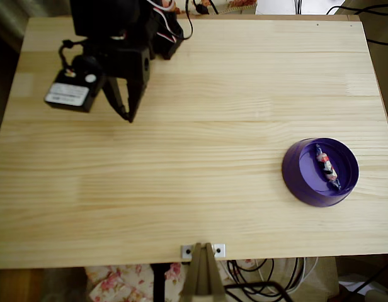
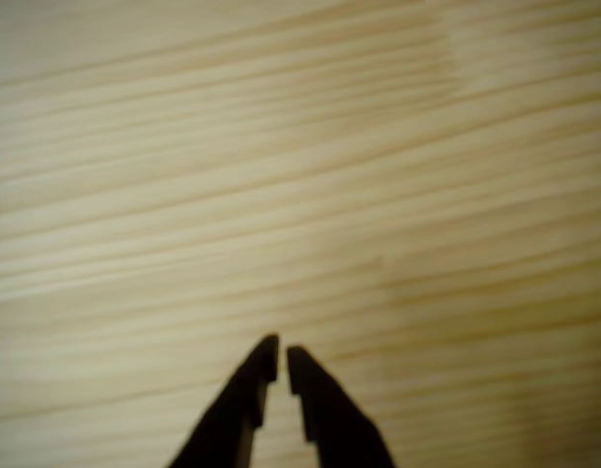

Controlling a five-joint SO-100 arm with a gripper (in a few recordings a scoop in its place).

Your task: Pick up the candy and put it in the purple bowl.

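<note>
The candy (image 1: pixel 327 166) is seen in the overhead view as a small slim wrapped sweet, white with red and dark marks, its twisted ends pointing up-left and down-right. It is lying inside the purple bowl (image 1: pixel 301 179), slightly right of the bowl's middle. The bowl is round, shallow and glossy, with a low upright rim, and is placed on the right side of the wooden table (image 1: pixel 200 207), near the right edge.

The gripper (image 1: pixel 128 116) is located in the overhead view at the upper left of the table, well apart from the bowl, with its black fingers converging to a point above bare wood. In the wrist view, the gripper (image 2: pixel 282 359) is shown from close range: the two dark fingertips (image 2: pixel 264 363) are separated by a narrow slit only, and nothing is held between them. The background there is blurred pale wood grain, so contact with the table surface cannot be judged with certainty.

A white-labelled black block (image 1: pixel 71 93) is carried on the image-left side of the arm in the overhead view. Cables (image 1: pixel 269 274) and a floral cloth (image 1: pixel 128 280) are visible below the table's near edge, beside a small metal bracket (image 1: pixel 203 250)
</note>
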